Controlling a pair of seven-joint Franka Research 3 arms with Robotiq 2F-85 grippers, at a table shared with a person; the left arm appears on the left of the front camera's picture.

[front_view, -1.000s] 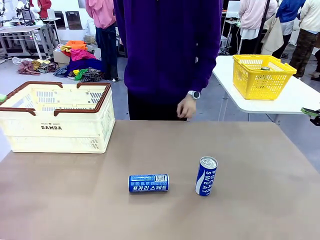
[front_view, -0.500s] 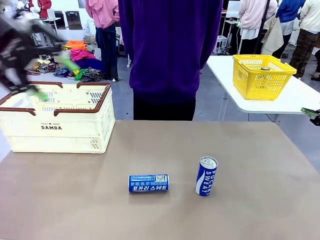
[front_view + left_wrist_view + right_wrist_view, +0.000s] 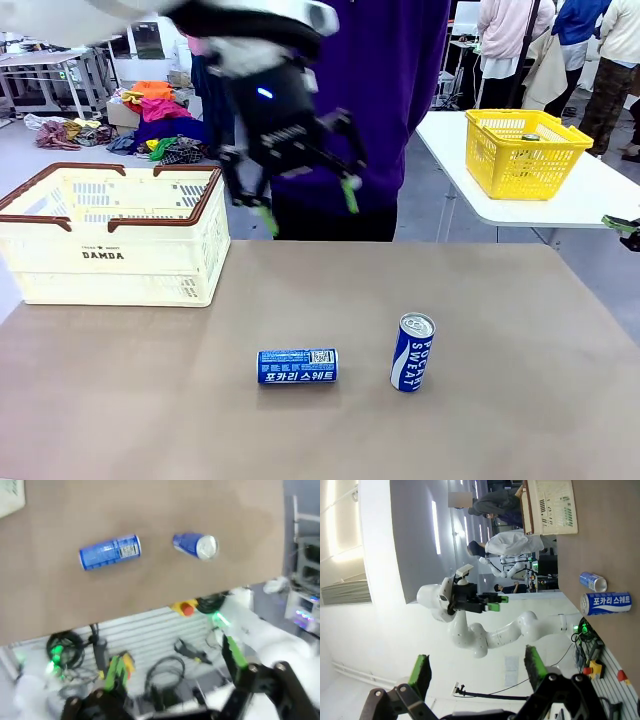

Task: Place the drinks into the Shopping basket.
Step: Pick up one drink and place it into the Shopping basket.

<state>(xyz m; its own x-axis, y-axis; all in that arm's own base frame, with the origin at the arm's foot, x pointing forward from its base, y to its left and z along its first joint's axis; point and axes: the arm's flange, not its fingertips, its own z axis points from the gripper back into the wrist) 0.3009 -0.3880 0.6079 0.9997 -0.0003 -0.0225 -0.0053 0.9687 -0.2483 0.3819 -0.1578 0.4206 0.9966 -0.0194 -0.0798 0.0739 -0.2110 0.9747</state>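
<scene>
The left gripper [image 3: 308, 205] hangs at upper centre, jaws spread, holding nothing. Low in the frame sit the lying blue can [image 3: 297, 366] and the upright can [image 3: 412, 352]. The Shopping basket [image 3: 120, 270] stands at left. This looks like the approach step, and next the gripper must descend onto a can.

Left end effector [image 3: 309, 210] swung from the Shopping basket [image 3: 110, 281] to above the table [image 3: 140, 400].

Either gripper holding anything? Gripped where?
Nothing held. Left gripper open, empty, above the table; right gripper open, empty. Lying can and standing can rest on the table, ungripped.
</scene>
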